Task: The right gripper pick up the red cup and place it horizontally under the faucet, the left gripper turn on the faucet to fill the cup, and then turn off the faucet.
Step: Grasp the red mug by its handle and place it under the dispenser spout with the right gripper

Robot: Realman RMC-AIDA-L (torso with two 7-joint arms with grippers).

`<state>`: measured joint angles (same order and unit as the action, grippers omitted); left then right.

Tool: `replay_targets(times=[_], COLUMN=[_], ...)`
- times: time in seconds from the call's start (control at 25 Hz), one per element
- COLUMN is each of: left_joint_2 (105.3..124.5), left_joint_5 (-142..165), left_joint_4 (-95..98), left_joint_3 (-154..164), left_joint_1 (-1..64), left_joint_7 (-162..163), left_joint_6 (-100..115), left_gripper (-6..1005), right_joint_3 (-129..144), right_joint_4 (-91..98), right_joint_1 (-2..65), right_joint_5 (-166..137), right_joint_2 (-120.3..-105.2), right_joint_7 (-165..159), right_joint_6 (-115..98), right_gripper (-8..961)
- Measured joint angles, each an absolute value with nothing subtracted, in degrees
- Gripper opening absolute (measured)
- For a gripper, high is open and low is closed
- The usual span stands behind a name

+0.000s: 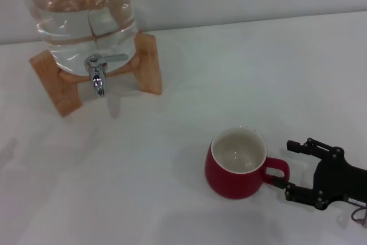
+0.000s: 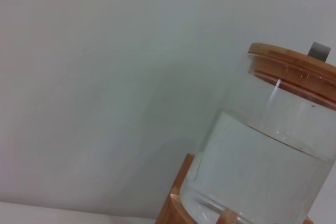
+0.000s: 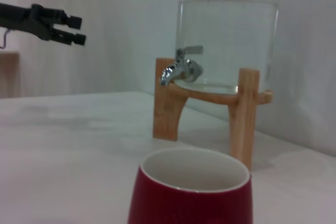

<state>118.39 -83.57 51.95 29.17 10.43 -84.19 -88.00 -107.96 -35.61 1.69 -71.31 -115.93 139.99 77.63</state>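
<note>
The red cup (image 1: 238,167) stands upright on the white table, its white inside empty and its handle pointing to the right. My right gripper (image 1: 292,169) is open just right of the cup, one finger on each side of the handle, not closed on it. The cup also shows close up in the right wrist view (image 3: 191,192). The chrome faucet (image 1: 97,76) hangs from the clear water jar (image 1: 80,15) at the far left; no water runs. It also shows in the right wrist view (image 3: 181,66). My left gripper (image 3: 73,30) is open, held in the air well away from the faucet.
The jar rests on a wooden stand (image 1: 150,64) near the back wall. The left wrist view shows the jar (image 2: 262,171) with its wooden lid (image 2: 294,69) against the wall. The white table (image 1: 172,199) stretches between cup and faucet.
</note>
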Motion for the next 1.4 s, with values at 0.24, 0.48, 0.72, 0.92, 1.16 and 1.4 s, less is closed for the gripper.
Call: replay_targets(times=[0.24,0.48,0.72,0.92,1.16,1.4], left_joint_2=[118.39,118.39,118.39,118.39,118.39,118.39], left_joint_5=[-83.65,-83.68,-83.68,-83.68,-83.74,-83.91], left_joint_4=[52.03,52.03,51.86,51.75,51.69,51.67], left_joint_3=[29.18,29.11,29.09,29.08,29.09,29.09], left_joint_1=[10.29,10.42,10.45,10.46,10.38,10.03], left_joint_7=[-84.19,-84.2,-84.26,-84.28,-84.37,-84.37], left_joint_6=[-88.0,-87.99,-87.94,-87.9,-87.88,-87.92], left_gripper=[883,883,883,883,883,883], right_joint_3=[-105.84,-105.37,-105.37,-105.35,-104.73,-104.72], right_joint_4=[-35.76,-36.1,-36.34,-36.38,-36.39,-36.39], right_joint_1=[1.76,2.09,2.28,2.99,3.83,3.93], right_joint_5=[-68.75,-67.74,-67.29,-67.23,-67.23,-67.23], right_joint_2=[-115.86,-115.84,-115.75,-115.75,-115.74,-115.54], right_joint_7=[141.03,141.08,141.08,141.01,140.58,140.49], right_joint_6=[76.06,74.82,74.04,73.07,71.3,70.92], right_gripper=[778,777,778,778,777,778])
